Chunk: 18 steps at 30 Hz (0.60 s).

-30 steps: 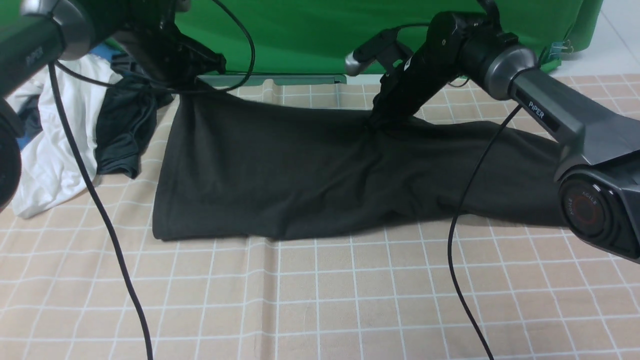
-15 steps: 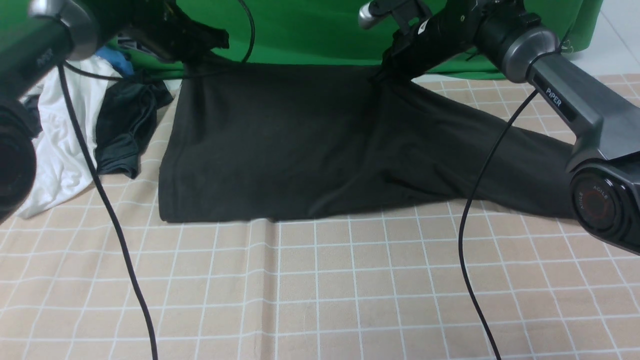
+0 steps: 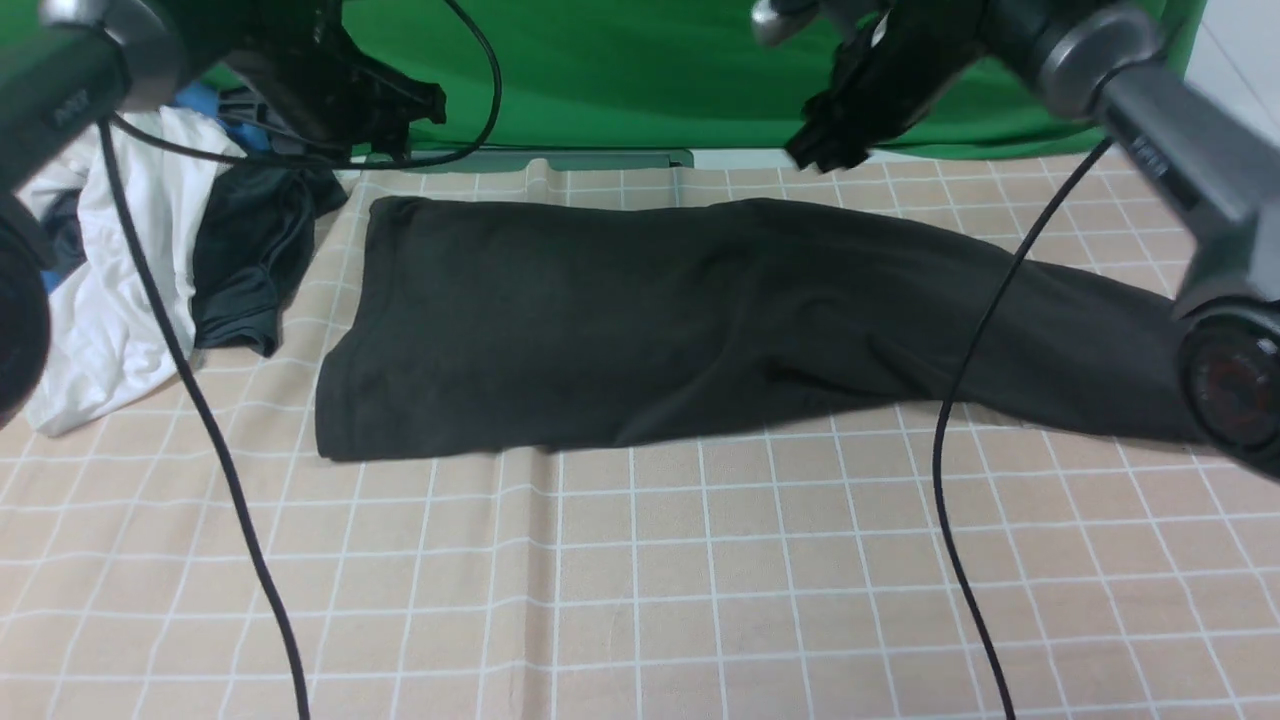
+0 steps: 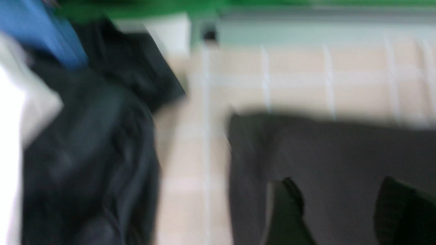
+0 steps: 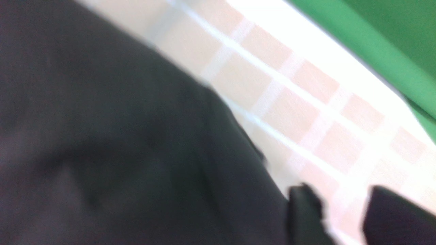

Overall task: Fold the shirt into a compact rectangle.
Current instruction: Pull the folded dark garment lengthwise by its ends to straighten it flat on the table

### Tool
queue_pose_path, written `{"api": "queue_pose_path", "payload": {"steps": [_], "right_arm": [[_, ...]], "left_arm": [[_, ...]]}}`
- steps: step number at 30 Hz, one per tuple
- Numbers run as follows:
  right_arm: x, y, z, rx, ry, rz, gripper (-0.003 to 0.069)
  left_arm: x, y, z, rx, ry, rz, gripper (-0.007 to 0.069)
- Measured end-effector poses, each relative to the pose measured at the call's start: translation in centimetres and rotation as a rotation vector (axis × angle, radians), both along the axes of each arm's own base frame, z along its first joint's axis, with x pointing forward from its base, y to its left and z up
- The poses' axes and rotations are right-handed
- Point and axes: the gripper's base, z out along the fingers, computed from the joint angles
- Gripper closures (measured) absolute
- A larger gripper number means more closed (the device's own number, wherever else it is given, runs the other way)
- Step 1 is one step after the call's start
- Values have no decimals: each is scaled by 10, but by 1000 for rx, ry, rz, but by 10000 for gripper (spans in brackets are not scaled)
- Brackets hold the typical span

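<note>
Nearest us, the bare checked tablecloth fills the view from 4 to 8 o'clock. At the centre we see the shirt lying flat on it, a dark band stretching from 9 to 3 o'clock. At 10 o'clock a white garment and a smaller dark garment sit heaped just beside it. Beyond, the left gripper hovers at 11 o'clock and the right gripper at 1 o'clock. Both are clear of the shirt, their fingers spread apart and holding nothing. Farthest hangs a green backdrop.
</note>
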Motion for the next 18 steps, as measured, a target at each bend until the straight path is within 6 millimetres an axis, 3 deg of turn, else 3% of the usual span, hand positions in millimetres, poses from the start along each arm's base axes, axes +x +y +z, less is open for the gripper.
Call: {"api": "queue_pose_path", "payload": {"steps": [1, 2, 3, 6, 8, 10, 14, 18], "right_arm": [[0, 0, 0, -2, -1, 0, 450], [-8, -13, 24, 6, -7, -37, 545], [-13, -24, 40, 20, -22, -69, 595], [-25, -54, 64, 62, -23, -151, 623], [-37, -78, 70, 88, 16, -200, 624], [-46, -93, 69, 101, 55, -230, 624], [-89, -149, 53, 113, 212, -362, 624], [-132, -200, 33, 120, 332, -503, 624]], "left_arm": [[-2, 0, 2, -3, 5, -6, 323], [-9, -5, 8, -17, 48, -50, 400], [-15, -10, 13, -16, 74, -87, 480], [-28, -21, 10, -9, 136, -137, 587], [-40, -31, -1, -4, 184, -163, 609], [-49, -38, -8, 1, 209, -179, 610], [-77, -50, -44, 13, 280, -206, 610], [-93, -52, -75, 21, 296, -204, 609]]}}
